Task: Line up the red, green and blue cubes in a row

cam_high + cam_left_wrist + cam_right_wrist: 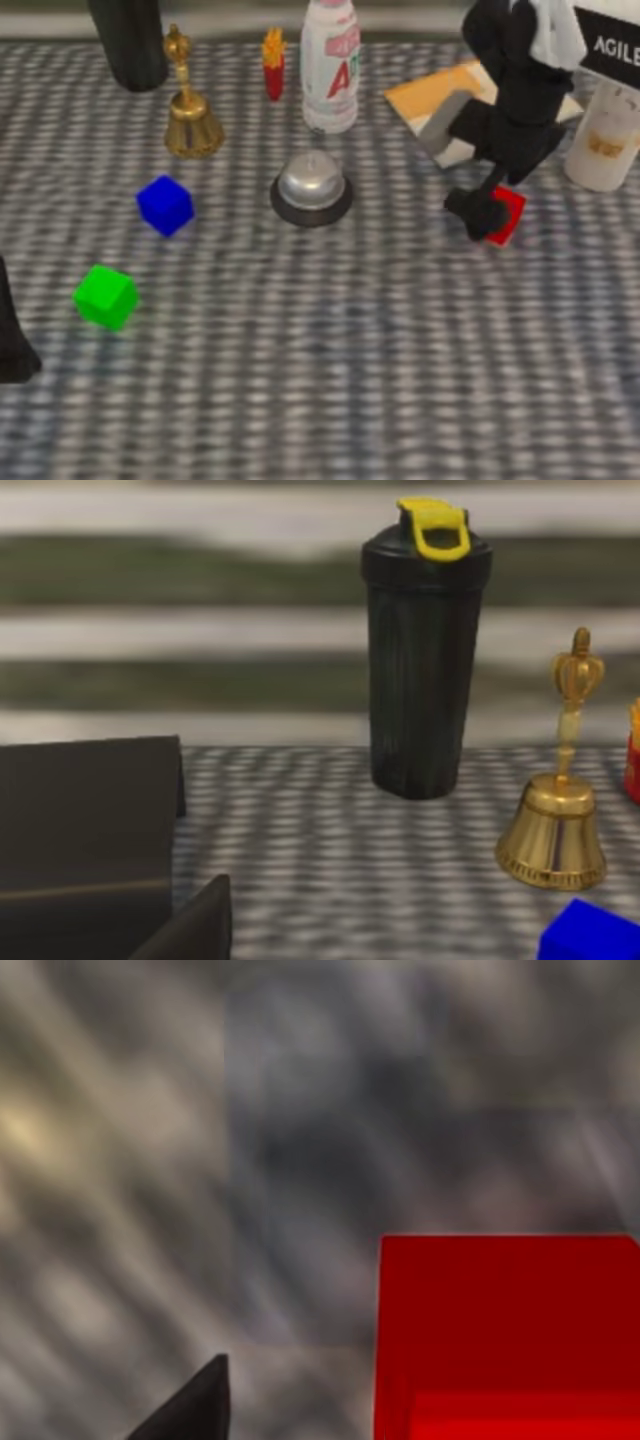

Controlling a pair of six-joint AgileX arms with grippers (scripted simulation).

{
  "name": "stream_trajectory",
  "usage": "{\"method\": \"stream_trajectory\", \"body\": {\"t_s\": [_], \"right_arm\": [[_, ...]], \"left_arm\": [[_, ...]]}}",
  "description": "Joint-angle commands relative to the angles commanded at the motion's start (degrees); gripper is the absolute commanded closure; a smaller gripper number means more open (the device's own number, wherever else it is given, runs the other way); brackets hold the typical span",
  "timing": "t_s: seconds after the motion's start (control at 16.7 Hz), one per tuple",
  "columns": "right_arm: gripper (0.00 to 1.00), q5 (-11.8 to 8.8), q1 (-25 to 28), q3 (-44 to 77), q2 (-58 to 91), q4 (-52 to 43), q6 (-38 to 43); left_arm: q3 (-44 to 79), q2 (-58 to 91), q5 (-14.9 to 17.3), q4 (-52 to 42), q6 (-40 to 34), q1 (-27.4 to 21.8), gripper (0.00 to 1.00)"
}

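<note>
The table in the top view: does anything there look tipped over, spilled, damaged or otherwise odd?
Nothing stands out as spilled or damaged. The white bottle, gold bell and silver bell stand upright. The blue cube and green cube sit turned at angles, not yet in a row. The right pincer is at the red cube.

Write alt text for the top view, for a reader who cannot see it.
The right gripper is down at the red cube on the table's right side. The blue cube and green cube sit apart at the left, a silver bell mid-table, and the left arm is parked at the left edge.
</note>
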Motion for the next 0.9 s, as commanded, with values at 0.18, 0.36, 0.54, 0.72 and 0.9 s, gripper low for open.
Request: {"method": "stream_trajectory", "body": {"t_s": [0.18, 0.36, 0.54, 0.72, 0.9], "right_arm": [[0.00, 0.01, 0.07, -4.13, 1.25, 5.05, 0.05], [0.00, 0.02, 0.08, -4.58, 1.43, 5.54, 0.06], [0.15, 0.02, 0.08, -4.58, 1.43, 5.54, 0.06], [0.38, 0.02, 0.08, -4.58, 1.43, 5.54, 0.06], [0.60, 0.02, 0.08, -4.58, 1.43, 5.54, 0.06]], "left_arm": [[0.00, 0.00, 0.00, 0.00, 0.00, 0.00, 0.00], [0.00, 0.00, 0.00, 0.00, 0.00, 0.00, 0.00], [0.00, 0.00, 0.00, 0.00, 0.00, 0.00, 0.00], [0.00, 0.00, 0.00, 0.00, 0.00, 0.00, 0.00], [0.00, 0.00, 0.00, 0.00, 0.00, 0.00, 0.00]]}}
